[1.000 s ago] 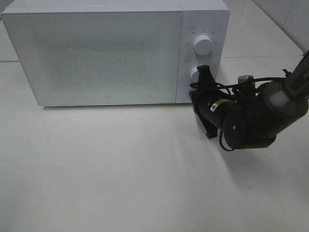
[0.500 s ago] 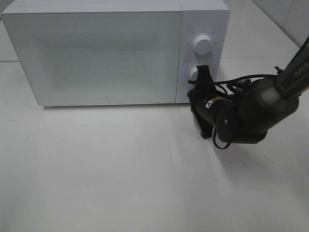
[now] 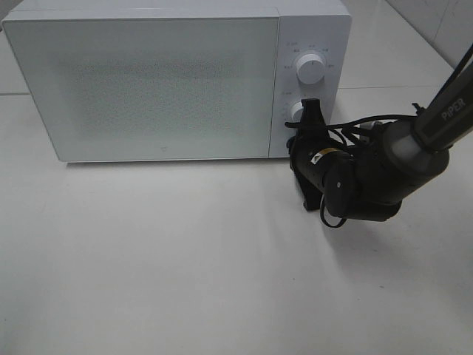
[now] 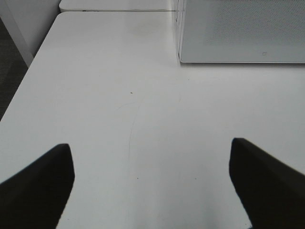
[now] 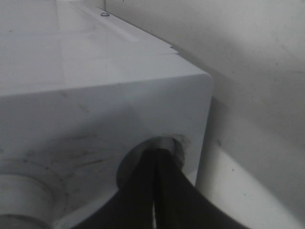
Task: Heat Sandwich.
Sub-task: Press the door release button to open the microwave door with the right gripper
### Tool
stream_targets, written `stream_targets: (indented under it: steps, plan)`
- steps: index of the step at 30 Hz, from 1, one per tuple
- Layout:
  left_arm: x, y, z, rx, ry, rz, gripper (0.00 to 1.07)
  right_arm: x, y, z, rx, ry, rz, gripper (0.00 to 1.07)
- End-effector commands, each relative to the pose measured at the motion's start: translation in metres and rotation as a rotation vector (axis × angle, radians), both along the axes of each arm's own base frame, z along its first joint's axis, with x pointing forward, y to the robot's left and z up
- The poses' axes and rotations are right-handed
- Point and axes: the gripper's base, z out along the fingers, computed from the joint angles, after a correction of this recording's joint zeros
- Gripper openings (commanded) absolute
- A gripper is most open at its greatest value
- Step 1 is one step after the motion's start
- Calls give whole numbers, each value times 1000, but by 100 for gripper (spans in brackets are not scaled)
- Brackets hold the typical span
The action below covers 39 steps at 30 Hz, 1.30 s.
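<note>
Right end effector against one microwave, two knobs

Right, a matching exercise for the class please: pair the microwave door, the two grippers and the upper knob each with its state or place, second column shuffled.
1 microwave door
2 left gripper
3 right gripper
4 upper knob

A fingers together, tips in the round recess of the control panel
B highest on the control panel
C closed, flush with the front
D fingers wide apart above the table

Pairs: 1-C, 2-D, 3-A, 4-B
</note>
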Motion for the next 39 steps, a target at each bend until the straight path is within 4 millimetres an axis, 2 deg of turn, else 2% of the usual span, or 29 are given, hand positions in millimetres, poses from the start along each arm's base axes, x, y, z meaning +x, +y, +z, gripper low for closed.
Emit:
stream_targets:
  steps: [1, 10, 15, 39]
  plan:
    - [-2, -1, 0, -3, -24, -2, 81, 23, -6, 37, 43, -307, -70, 0]
    - [-2, -1, 0, -3, -24, -2, 81, 33, -28, 44, 33, -383, -91, 0]
    - [-2, -1, 0, -3, -24, -2, 81, 33, -29, 46, 85, -401, -114, 0]
    - [-2, -1, 0, -3, -24, -2, 81, 33, -29, 46, 85, -400, -112, 0]
